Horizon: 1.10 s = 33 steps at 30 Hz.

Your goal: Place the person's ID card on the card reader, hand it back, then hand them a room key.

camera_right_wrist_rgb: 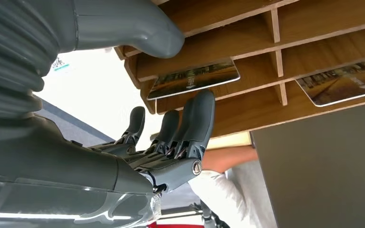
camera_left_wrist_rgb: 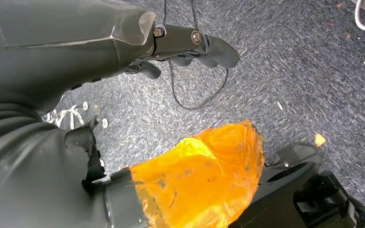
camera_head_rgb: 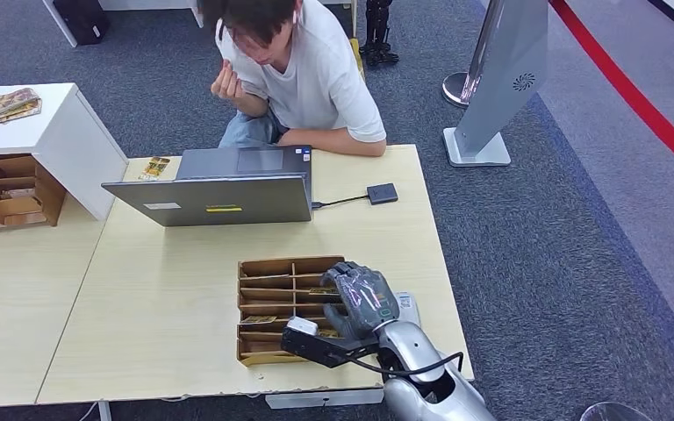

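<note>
Right hand (camera_head_rgb: 364, 298) hovers empty, fingers spread, over the wooden tray (camera_head_rgb: 274, 267) on the worktop (camera_head_rgb: 167, 289). Room key (camera_right_wrist_rgb: 193, 79) stands leaning in the compartment just beyond its fingertips; another card (camera_right_wrist_rgb: 344, 84) occupies a neighbouring slot. Advised: pinch one card only. Left hand (camera_left_wrist_rgb: 190, 45) hangs empty, fingers loosely curled.

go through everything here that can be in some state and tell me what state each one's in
Right hand: over the wooden card tray, fingers apart, holding nothing.
Left hand: hanging above the carpet, holding nothing.
Laptop: open, facing the person.
Room key card: standing, leaning in a tray slot.
Card reader: nothing on it, cabled to the laptop.
</note>
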{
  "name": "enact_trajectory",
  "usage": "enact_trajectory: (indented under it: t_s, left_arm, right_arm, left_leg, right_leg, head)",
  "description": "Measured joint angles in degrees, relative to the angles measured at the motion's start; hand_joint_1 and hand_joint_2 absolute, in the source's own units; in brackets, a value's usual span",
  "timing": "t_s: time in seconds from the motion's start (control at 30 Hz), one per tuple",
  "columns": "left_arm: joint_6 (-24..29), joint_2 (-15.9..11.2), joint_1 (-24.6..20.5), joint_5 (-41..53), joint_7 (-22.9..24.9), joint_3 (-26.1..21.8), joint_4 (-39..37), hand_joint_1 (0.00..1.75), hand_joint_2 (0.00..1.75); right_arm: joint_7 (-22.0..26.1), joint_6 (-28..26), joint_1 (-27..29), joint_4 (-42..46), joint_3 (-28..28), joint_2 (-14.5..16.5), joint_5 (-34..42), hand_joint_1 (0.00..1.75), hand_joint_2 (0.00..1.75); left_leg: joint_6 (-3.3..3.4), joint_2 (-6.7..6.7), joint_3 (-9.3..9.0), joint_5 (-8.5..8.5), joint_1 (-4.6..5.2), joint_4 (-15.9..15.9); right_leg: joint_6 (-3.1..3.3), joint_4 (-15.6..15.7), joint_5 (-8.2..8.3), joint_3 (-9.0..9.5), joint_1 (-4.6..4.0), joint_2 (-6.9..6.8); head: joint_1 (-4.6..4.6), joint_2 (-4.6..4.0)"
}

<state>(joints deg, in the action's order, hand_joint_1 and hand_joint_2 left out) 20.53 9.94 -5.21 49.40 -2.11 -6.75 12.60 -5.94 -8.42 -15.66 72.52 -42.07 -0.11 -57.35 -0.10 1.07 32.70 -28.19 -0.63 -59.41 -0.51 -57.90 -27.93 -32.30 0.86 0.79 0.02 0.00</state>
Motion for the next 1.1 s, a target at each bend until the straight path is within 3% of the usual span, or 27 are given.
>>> enact_trajectory:
  t_s: [0.1, 0.23, 0.77, 1.1]
  left_arm:
    - [0.0, 0.0, 0.0, 0.0, 0.0, 0.0, 0.0, 0.0, 0.0]
    - [0.0, 0.0, 0.0, 0.0, 0.0, 0.0, 0.0, 0.0, 0.0]
    - [0.0, 0.0, 0.0, 0.0, 0.0, 0.0, 0.0, 0.0, 0.0]
    - [0.2, 0.0, 0.0, -0.3, -0.2, 0.0, 0.0, 0.0, 0.0]
  right_arm:
    - [0.0, -0.2, -0.2, -0.6, 0.0, 0.1, 0.0, 1.38, 1.75]
    - [0.0, -0.4, -0.4, -1.3, 0.0, 0.3, 0.1, 1.7, 1.75]
    - [0.3, -1.4, -0.7, -2.4, 0.0, 0.5, -0.1, 1.7, 1.75]
    - [0.9, -4.7, -0.6, -0.3, 0.0, 0.5, -2.3, 1.75, 1.75]
  left_leg:
    - [0.0, 0.0, -0.01, 0.0, 0.0, 0.0]
    - [0.0, 0.0, -0.01, 0.0, 0.0, 0.0]
    - [0.0, -0.01, -0.02, 0.0, 0.0, 0.0]
    - [0.0, -0.01, -0.01, 0.0, 0.0, 0.0]
  right_leg:
    - [0.0, 0.0, 0.0, 0.0, 0.0, 0.0]
    - [0.0, 0.0, 0.0, 0.01, 0.0, 0.0]
    - [0.0, 0.0, 0.0, 0.01, 0.0, 0.01]
    - [0.0, 0.0, 0.0, 0.0, 0.0, 0.01]
  head:
    - [0.0, 0.0]
    - [0.01, 0.0]
    - [0.0, 0.0]
    - [0.0, 0.0]
